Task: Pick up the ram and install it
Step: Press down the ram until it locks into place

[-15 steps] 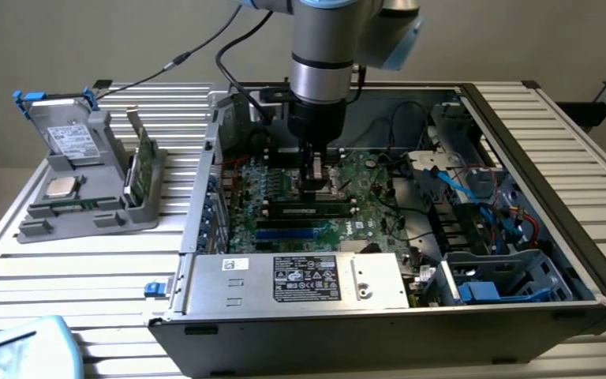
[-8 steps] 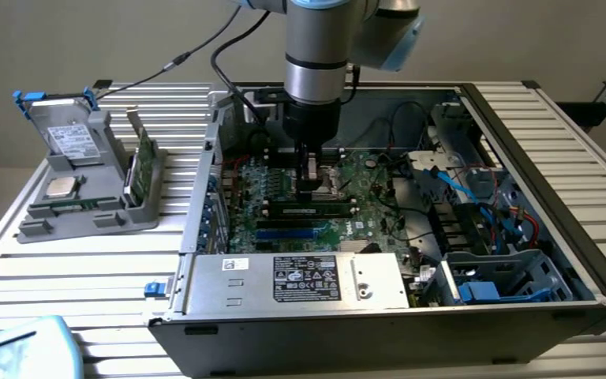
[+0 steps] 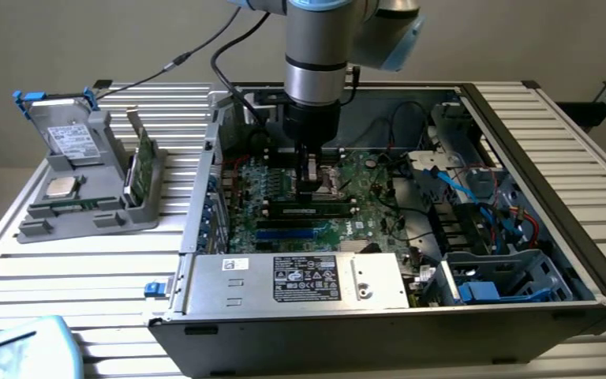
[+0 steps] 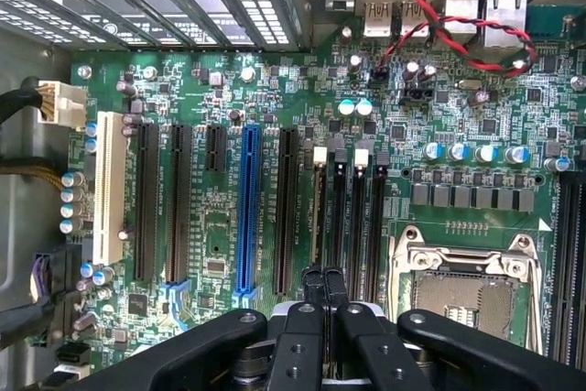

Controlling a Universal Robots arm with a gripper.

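Slatted metal surface is carrying everything today, with an open computer case lying on its side and a grey parts holder sitting off toward the exterior view's left. That holder is keeping spare parts upright and easy to reach: a boxy drive leaning at the far end, a small silver chip lying flat, and a green stick standing on edge in a groove.

Over in the case, the arm is reaching straight down onto the motherboard, and the hand is hovering right at the memory slots. A ram is lying along a black slot just below the fingers, looking level with its slot, so it seems to be seated or very nearly so; whether the end clips are latched is too small to tell.

From the wrist view, the hand is showing its two fingers pressed close together directly above the narrow slots beside the empty processor socket. They are looking closed with nothing visible between them, which suits pushing down on the stick's top edge rather than carrying it.
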